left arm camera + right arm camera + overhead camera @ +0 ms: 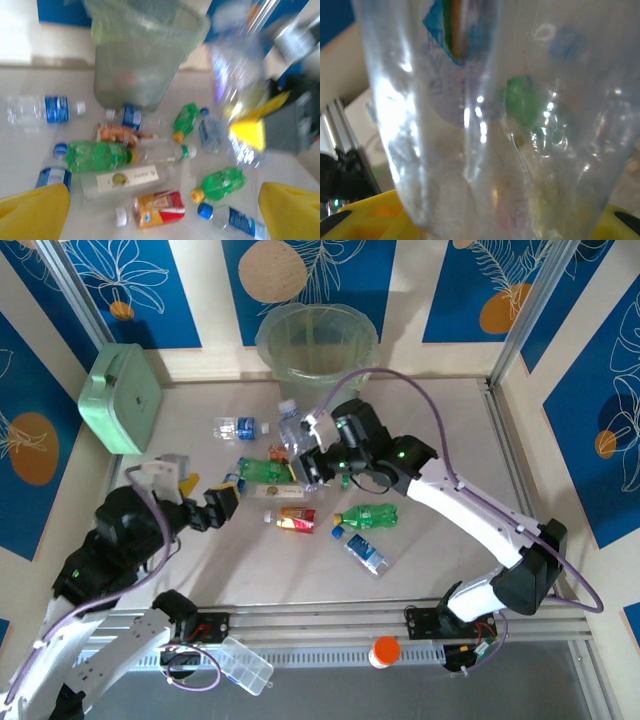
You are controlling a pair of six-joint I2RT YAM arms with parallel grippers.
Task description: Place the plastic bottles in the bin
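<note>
Pinches a clear bottle in the right end effector, near the bin.
Holds the left end effector spread wide, facing the other bottles lying scattered on the desk.

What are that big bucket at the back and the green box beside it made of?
The bucket looks like translucent grey-green plastic: light passes through its wall. The box is smooth, mint green: painted metal or hard plastic, I cannot tell.
</note>
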